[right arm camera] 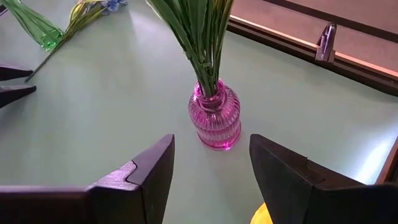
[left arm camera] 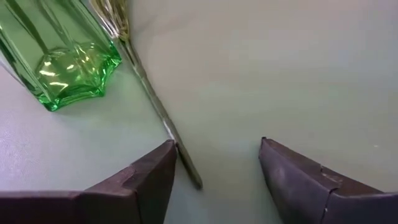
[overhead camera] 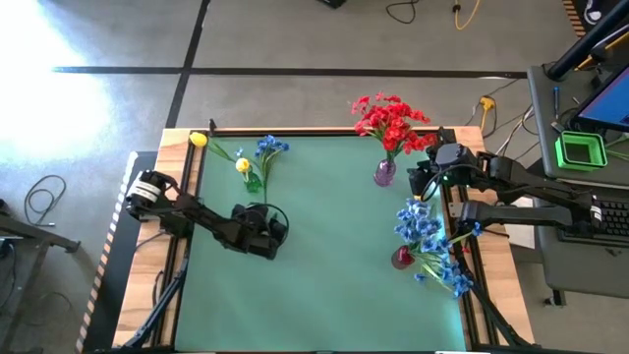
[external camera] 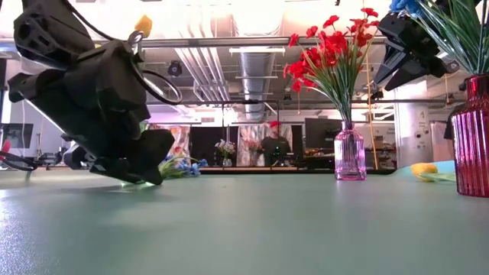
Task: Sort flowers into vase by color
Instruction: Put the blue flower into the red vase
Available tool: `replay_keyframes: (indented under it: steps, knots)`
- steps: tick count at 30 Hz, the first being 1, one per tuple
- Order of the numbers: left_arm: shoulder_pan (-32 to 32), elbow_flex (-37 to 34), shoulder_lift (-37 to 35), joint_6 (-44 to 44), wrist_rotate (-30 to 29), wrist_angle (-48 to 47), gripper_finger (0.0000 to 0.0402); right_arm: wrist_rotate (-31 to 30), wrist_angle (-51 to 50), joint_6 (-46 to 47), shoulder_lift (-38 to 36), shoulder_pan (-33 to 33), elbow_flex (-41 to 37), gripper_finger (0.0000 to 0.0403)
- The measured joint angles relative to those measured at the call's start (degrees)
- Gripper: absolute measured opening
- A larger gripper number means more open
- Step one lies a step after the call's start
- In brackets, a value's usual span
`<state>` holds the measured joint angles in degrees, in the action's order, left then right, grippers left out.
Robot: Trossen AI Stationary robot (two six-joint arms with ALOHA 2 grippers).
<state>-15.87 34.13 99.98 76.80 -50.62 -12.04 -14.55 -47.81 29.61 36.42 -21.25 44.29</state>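
Observation:
A green glass vase stands upright on the green mat, with yellow flowers in it and a blue flower lying by it. One thin stem runs past the vase's base. My left gripper is low over the mat, open, with the stem's free end between its fingers. Red flowers stand in a purple vase, and blue flowers in a red vase. My right gripper hangs open above the purple vase, holding nothing. My left gripper comes slanting down at the stem's free end, which lies flat on the mat right beside one fingertip. Whether that finger touches the stem I cannot tell. The other finger stands well apart from it.
The mat's wooden frame rims the table. One yellow flower head is held up in the air by its stem. The mat's middle and near part are bare. A person stands in the room far behind the table.

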Motion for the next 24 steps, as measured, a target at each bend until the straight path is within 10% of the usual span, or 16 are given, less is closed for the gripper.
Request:
replay_keyframes:
  steps: [24]
  knots:
    - [-1.4,4.8,0.2,-12.0,7.6,-0.1,0.0039,0.0,-0.1,-0.2,0.0,0.0,0.0,0.0201]
